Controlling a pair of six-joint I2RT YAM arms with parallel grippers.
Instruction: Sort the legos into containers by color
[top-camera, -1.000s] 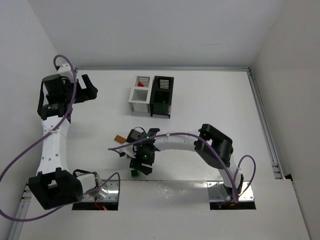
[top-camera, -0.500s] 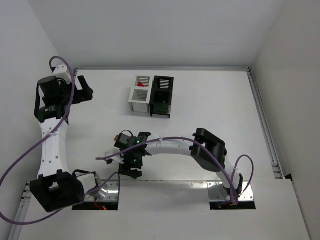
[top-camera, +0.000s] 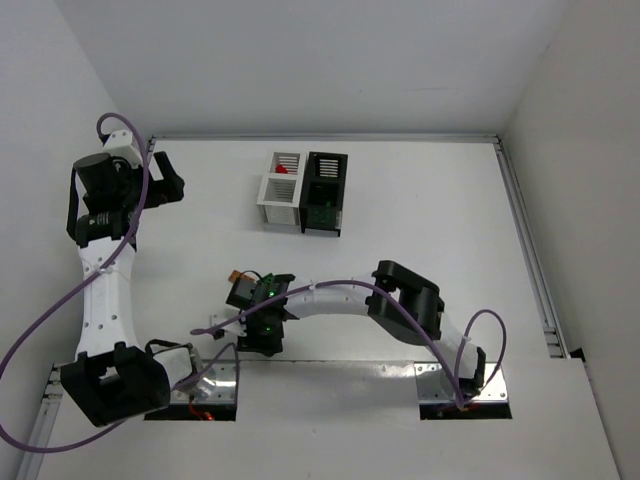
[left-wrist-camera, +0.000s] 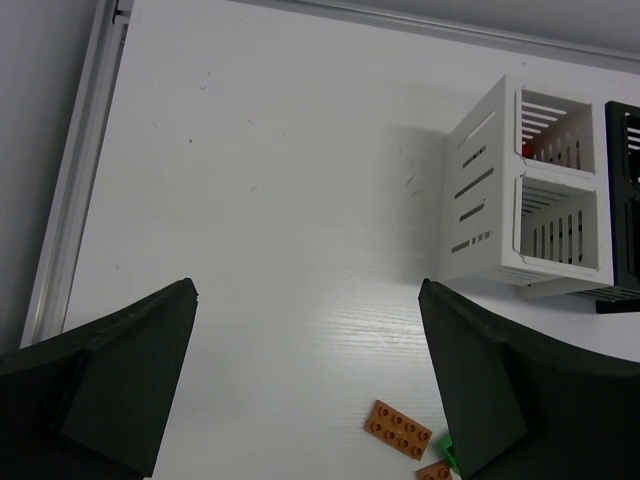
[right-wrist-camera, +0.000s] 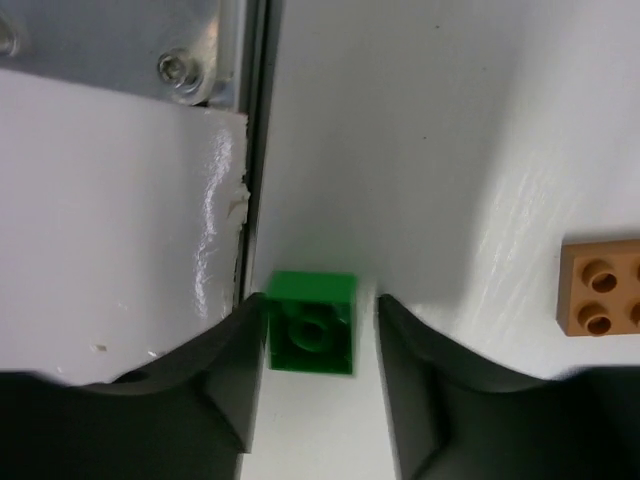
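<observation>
Right pincer: jaws half-spread, straddling one green brick without clamping it. The left finger appears to touch the brick's left face. A thin strip of white table shows between the brick and the right finger. The brick sits hollow side up on the table, its left edge against the seam of a white ledge (a bolted metal plate lies beyond that ledge). A tan brick lies apart to the right, outside the jaws.

From above, the right pincer is low at the near edge of the table, its arm reaching across toward the left base. The green brick cannot be made out under it in this view. An orange plate lies just beyond the wrist.

The containers stand well away, toward the far side: two white bins joined front to back, with a black bin touching their right side. A red piece lies in the farther white bin.

Left pincer: jaws at full spread, gripping nothing, raised at the far left, well apart from the bins.
</observation>
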